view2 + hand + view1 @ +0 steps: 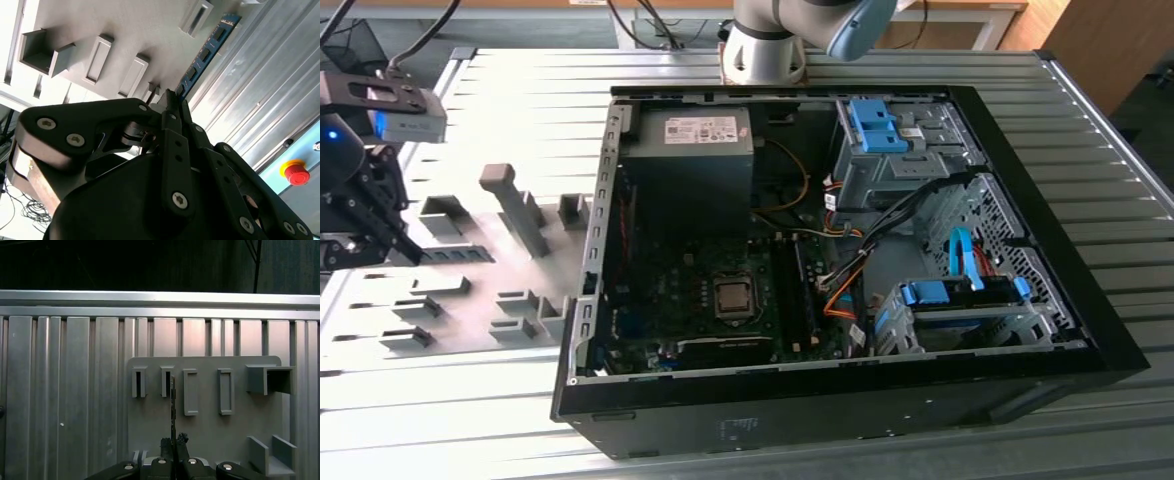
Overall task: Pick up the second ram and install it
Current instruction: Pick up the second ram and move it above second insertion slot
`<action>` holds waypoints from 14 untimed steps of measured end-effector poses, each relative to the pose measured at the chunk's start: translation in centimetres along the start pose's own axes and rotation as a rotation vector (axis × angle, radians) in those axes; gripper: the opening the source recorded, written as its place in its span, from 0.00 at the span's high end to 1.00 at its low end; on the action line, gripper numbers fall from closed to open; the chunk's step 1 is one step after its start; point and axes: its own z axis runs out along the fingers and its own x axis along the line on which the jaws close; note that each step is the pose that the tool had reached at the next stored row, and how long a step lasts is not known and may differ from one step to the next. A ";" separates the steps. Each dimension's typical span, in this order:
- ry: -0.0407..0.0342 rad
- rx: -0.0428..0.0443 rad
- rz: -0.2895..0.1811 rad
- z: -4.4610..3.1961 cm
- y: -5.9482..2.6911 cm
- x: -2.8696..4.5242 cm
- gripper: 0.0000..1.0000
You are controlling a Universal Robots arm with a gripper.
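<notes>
text: none legible | white label on power supply: print unreadable

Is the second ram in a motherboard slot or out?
Out. The gripper is shut on one end of the second ram, over the grey fixture plate, outside the computer case.

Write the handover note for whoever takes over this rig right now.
Gripper: shut on the second ram, a long, thin blue-green memory stick with black chips.
Where: over the grey plastic fixture plate on the ribbed metal table, to the exterior view's left of the open black computer case.
Done: the grasp is made. Whether the stick is fully clear of the fixture cannot be told.
Left: the install. The stick is not in the dark green motherboard.
</notes>
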 end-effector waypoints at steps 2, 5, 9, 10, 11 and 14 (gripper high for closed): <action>-0.0001 0.0001 0.000 -0.17 0.00 -0.01 0.86; 0.0000 0.0000 0.000 -0.43 0.00 -0.01 0.86; 0.0001 0.0000 0.000 -0.78 0.00 -0.02 0.86; 0.0001 0.0000 0.000 -0.86 0.00 -0.02 0.86; 0.0001 -0.0001 0.000 -0.95 0.00 -0.02 0.86; 0.0000 0.0000 0.000 -1.16 0.01 -0.03 0.86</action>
